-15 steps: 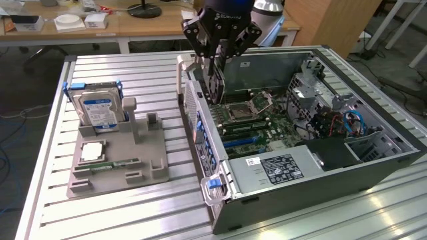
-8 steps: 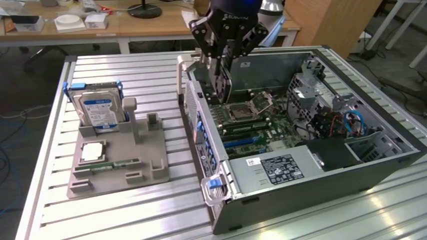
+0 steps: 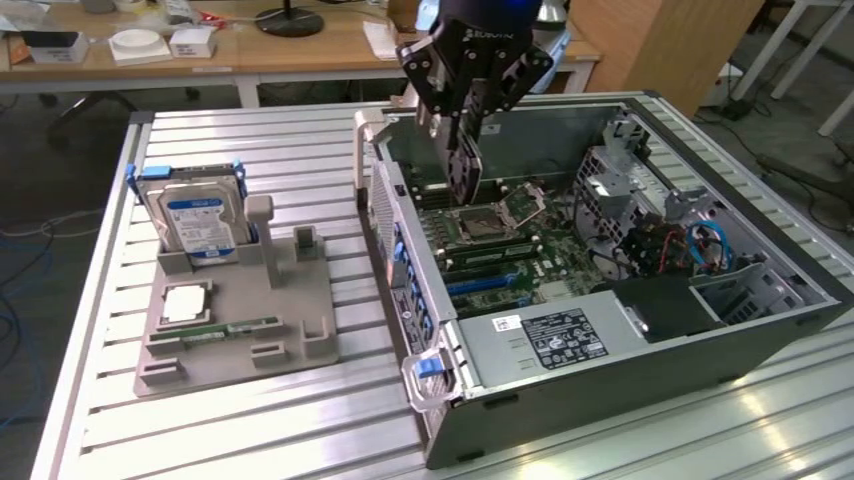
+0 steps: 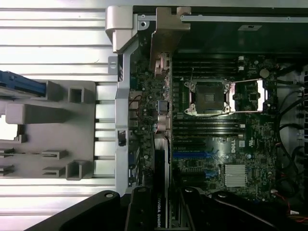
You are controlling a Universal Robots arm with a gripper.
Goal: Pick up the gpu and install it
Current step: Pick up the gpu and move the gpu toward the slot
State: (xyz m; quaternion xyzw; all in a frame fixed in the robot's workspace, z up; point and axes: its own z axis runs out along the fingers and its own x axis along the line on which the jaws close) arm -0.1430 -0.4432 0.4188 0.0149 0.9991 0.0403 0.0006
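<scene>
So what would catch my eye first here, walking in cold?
Probably the black gripper at the top centre of the exterior view, clamped on a graphics card that it holds over an open computer case with its green circuit board laid bare. On the exterior view's left, a hard drive with a blue-white label stands upright in a grey tray.

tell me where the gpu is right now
In the exterior view's middle, the gpu is held in the gripper over the motherboard, above the open case.
</scene>
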